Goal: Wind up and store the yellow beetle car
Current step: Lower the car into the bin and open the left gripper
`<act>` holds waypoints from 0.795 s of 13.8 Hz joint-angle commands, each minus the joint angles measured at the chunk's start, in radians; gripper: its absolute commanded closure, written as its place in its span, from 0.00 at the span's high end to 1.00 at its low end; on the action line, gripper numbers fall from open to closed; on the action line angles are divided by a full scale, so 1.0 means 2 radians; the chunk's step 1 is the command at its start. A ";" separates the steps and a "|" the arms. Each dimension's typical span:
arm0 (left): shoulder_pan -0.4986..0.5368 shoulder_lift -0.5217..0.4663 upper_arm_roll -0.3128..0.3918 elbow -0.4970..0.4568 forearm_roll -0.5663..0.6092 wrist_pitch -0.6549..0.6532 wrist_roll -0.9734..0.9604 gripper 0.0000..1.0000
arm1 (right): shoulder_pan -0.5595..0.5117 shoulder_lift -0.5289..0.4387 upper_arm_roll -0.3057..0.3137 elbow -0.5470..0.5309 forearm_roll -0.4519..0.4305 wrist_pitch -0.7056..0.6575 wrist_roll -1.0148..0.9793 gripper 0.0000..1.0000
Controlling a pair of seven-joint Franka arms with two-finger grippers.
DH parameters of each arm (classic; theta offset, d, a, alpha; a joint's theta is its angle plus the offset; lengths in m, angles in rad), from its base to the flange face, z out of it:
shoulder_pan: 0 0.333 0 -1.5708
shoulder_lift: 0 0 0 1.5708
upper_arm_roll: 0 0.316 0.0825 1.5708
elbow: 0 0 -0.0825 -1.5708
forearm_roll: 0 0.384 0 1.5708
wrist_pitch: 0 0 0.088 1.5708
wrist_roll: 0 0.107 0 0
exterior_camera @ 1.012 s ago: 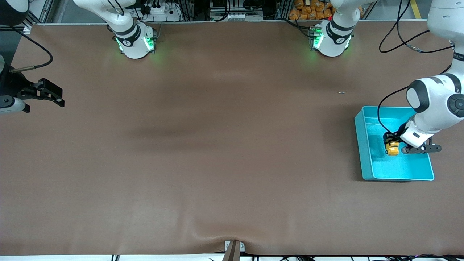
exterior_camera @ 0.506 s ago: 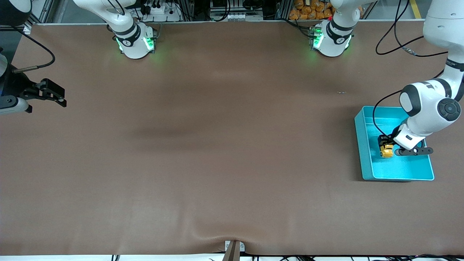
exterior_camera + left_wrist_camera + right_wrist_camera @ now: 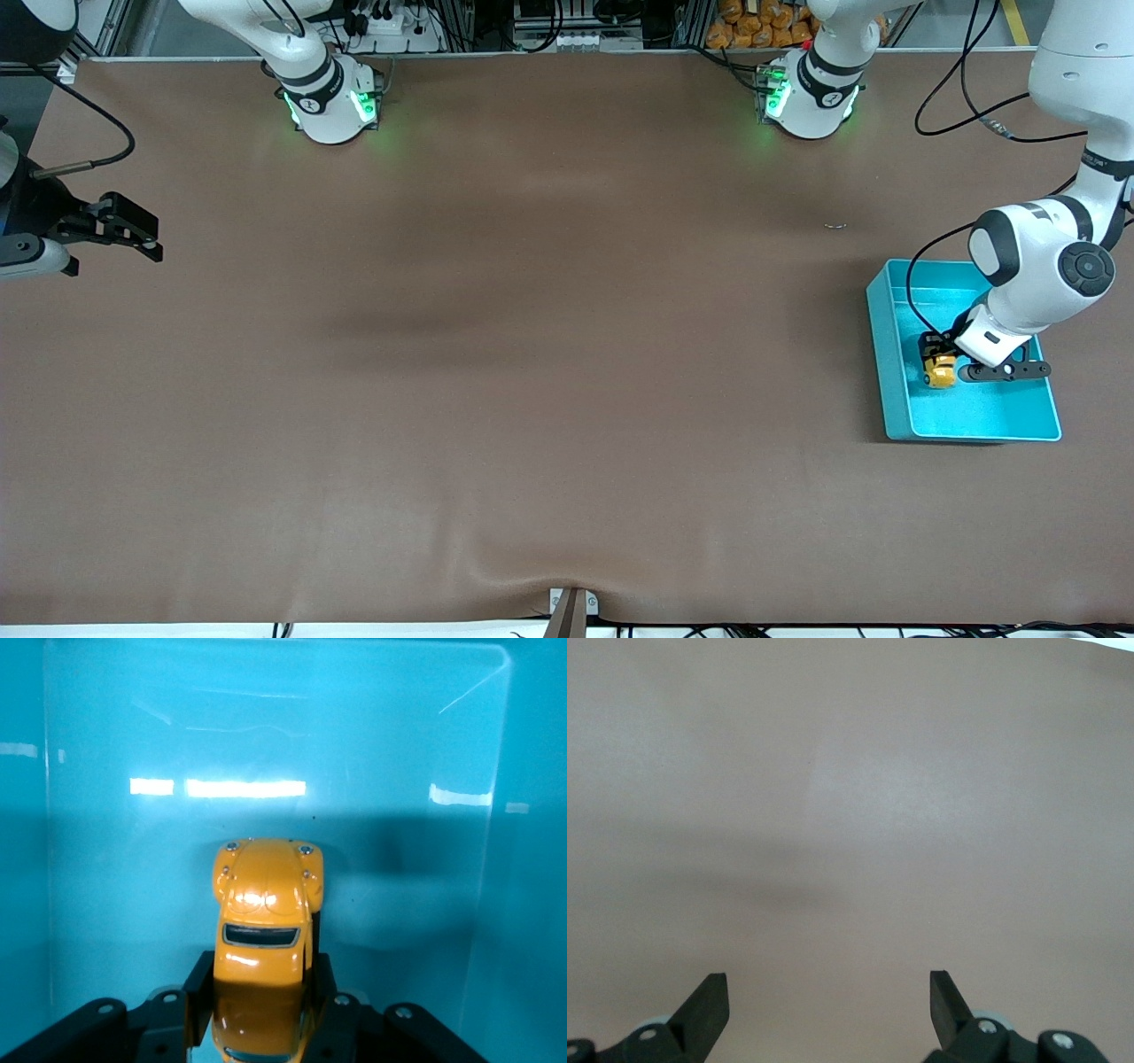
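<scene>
While the left end effector (image 3: 937, 359) is down inside the teal bin (image 3: 895, 390), its fingers (image 3: 197, 992) are clamped on the sides of the yellow beetle car (image 3: 941, 372), which it holds low in the bin over the floor; whether the wheels touch that floor cannot be told. In the left wrist view the car (image 3: 266, 939) shows its rounded hood, its dark windshield and its roof between the two black fingers, nose pointing away from the wrist toward a wall of the bin (image 3: 266, 744), whose glossy floor reflects strips of light. The bin stands on the brown worktop (image 3: 532, 354) at the left arm's end, and the car is near the middle of its width, clear of the side walls. The right end effector (image 3: 133, 235) waits at the right arm's end of the worktop, well apart from the bin, its jaws spread wide; in the right wrist view its two fingertips (image 3: 709, 1005) stand far apart with only bare brown worktop (image 3: 850, 815) under them and nothing between them.
</scene>
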 commanded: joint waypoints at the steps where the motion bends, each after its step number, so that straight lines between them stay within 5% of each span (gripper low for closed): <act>1: 0.001 0.000 0.000 -0.006 0.008 0.011 -0.009 0.00 | 0.007 0.001 -0.004 0.000 -0.008 0.002 0.007 1.00; 11: 0.005 -0.002 0.002 -0.006 0.010 0.011 -0.008 0.00 | 0.008 0.001 -0.004 0.000 -0.008 0.002 0.007 1.00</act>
